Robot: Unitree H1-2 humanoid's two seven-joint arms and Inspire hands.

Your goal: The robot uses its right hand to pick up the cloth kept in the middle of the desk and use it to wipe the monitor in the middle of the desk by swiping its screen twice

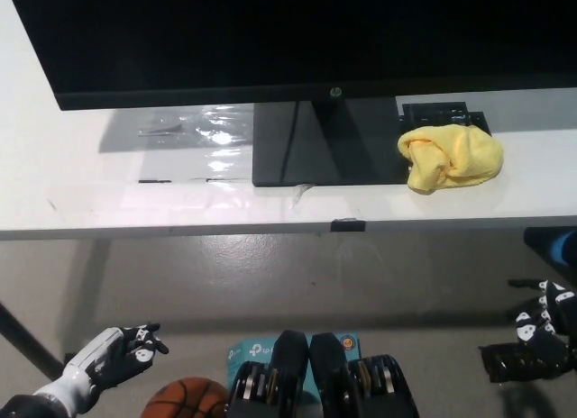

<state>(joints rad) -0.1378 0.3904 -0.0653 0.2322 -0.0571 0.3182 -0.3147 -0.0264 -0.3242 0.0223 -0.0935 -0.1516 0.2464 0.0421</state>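
The right hand (539, 332) hangs low, empty, fingers loosely apart. The cloth (449, 157) lies on the counter (72, 193) well above it, touching the monitor (270, 40) base. The left hand (122, 353) rests low, open.

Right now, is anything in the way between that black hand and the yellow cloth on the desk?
Nothing visible blocks it. The right hand hangs low, below the desk edge, and the yellow cloth lies uncovered above it, beside the monitor stand.
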